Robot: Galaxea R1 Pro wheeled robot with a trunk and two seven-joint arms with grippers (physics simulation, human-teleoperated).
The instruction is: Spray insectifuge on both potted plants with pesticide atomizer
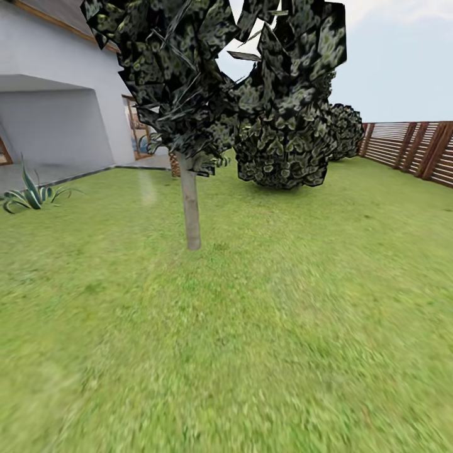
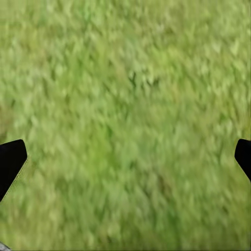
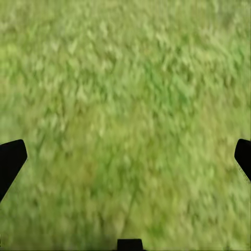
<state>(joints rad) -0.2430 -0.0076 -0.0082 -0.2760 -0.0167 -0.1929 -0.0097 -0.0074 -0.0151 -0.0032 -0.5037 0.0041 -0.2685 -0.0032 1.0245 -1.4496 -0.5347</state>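
Garden [image 1: 270,327]: open green lawn, taken here as the landmark tree's [image 1: 190,207] surroundings. No atomizer and no grey-potted rosettes can be picked out around the tree, so where they lie cannot be told.

Progress, by judgement: nothing done. Atomizer not in either claw, both plants unsprayed; finding and picking up the sprayer comes first. The robot looks to be in transit across the grass.

Left claw [image 2: 125,162]: fingertips wide apart at the picture's edges, nothing between them, pointed down at bare grass.

Right claw [image 3: 125,162]: the same, spread wide, empty, facing down over lawn.

Around the tree: round dark shrub [image 1: 283,151] behind it to the right; slatted brown fence [image 1: 415,148] farther right; white house [image 1: 56,113] behind to the left; spiky striped-leaved plant [image 1: 31,195] well left, by the house.
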